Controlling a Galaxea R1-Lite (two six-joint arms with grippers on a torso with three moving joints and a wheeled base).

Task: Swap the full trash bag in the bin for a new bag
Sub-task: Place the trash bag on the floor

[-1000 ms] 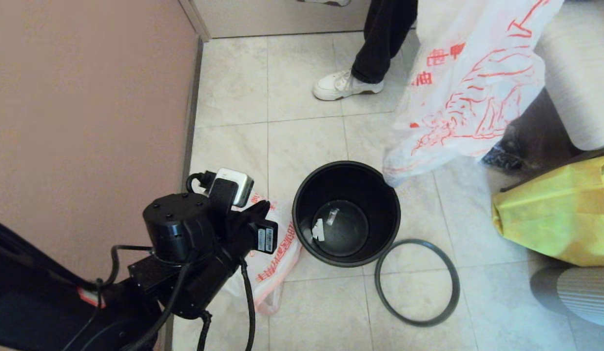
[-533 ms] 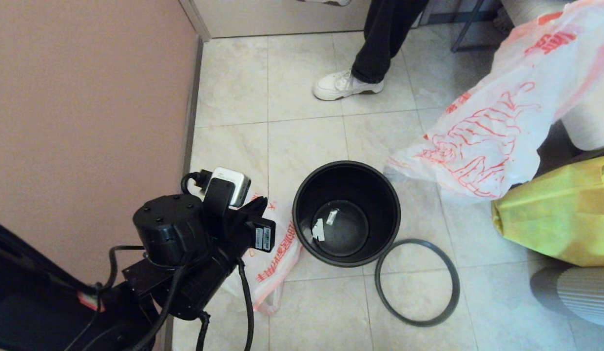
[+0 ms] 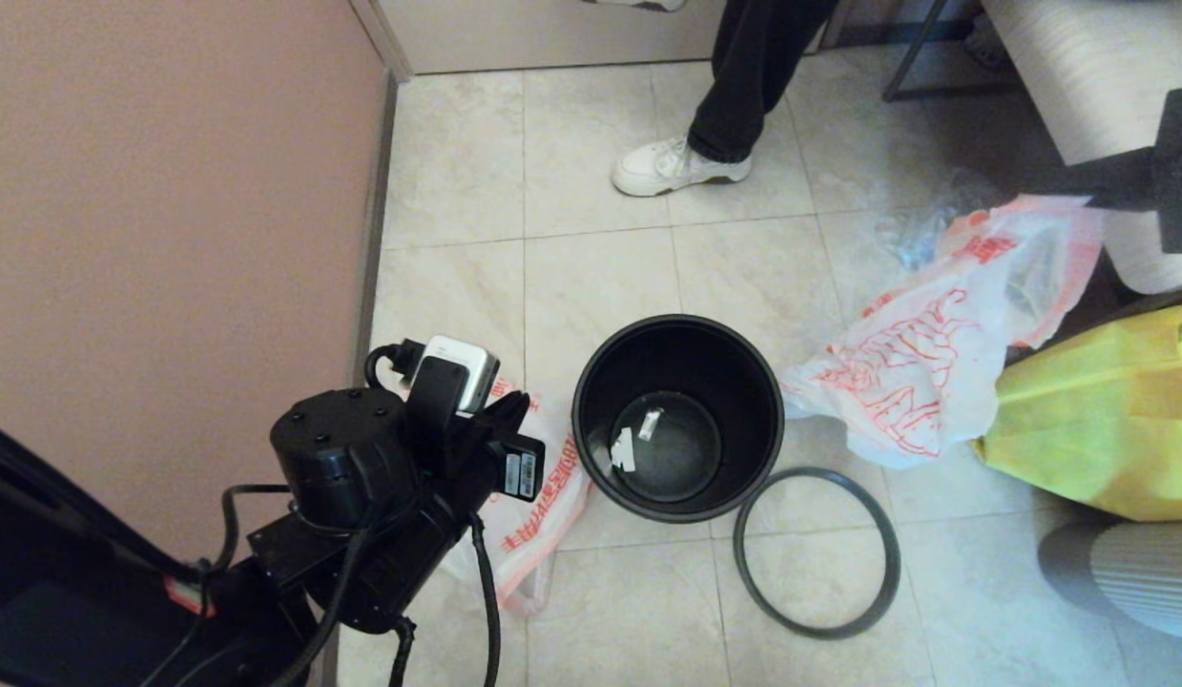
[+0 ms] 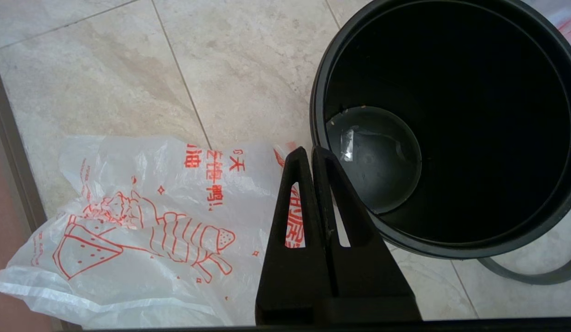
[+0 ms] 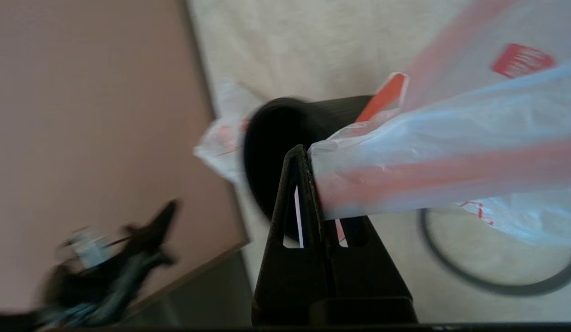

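Standing by the pink wall (image 3: 171, 210) on the left, I see the left gripper (image 4: 312, 154) poised low over the tiled floor (image 3: 591, 143), its two black fingers (image 4: 292, 193) pressed together with nothing between them, the tips just beside the near-left rim of the bin (image 3: 677, 418). Under that arm a flat white bag with red drawing and red characters, the new bag (image 4: 142, 221), lies spread on the floor against the wall's foot, touching the bin's left side. The bin stands upright in the middle of the floor, open and dark inside, with only a couple of pale scraps (image 3: 625, 448) on its bottom. Its loose ring rim (image 3: 816, 551) lies flat on the tiles at the bin's near right, touching its base or close to it. To the right, the full trash bag (image 3: 920, 367) slumps on the floor, one corner reaching the bin's right edge, a bottle dimly showing through its far end. The right gripper (image 5: 308, 159) is clamped on that bag's pink-orange handle, up at the right edge of the scene. A yellow fabric bag (image 3: 1096, 429) sits just right of it. At the far side stands a person's leg with a white shoe (image 3: 676, 164).
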